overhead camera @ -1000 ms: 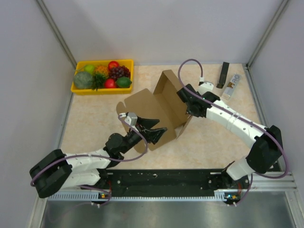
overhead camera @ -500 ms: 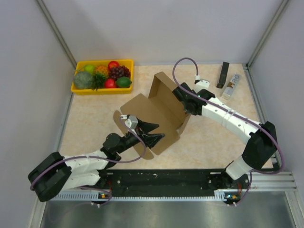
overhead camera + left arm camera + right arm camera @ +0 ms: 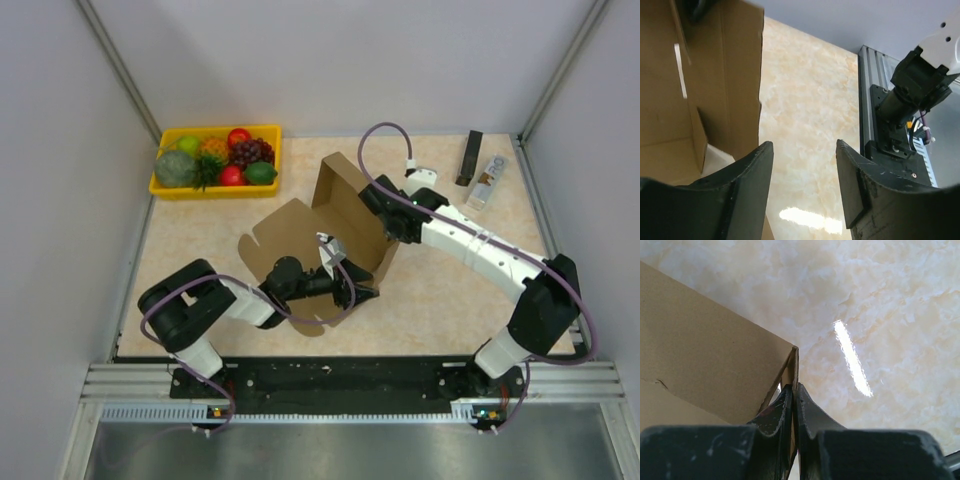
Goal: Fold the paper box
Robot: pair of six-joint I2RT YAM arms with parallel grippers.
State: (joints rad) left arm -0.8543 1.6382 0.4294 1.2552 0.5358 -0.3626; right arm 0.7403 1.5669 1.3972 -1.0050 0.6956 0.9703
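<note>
Top view: the paper box (image 3: 320,235) sits half-erected mid-surface (image 3: 450,300), which is beige and enclosed by grey walls (image 3: 60,150). A fruit tray (image 3: 200,190) lies at 10 o'clock.

Left wrist: the left fingers (image 3: 752,170) are released beside a box wall.

Right wrist: the right fingers (image 3: 810,415) clench a wall edge. I judge this steadies the wall upright.

No text or label is legible except a few letters on the silver package at the top right.

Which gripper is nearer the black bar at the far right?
Right. The right gripper pinches the paper box, nearer the black bar; the left gripper is farther, at its front.
</note>
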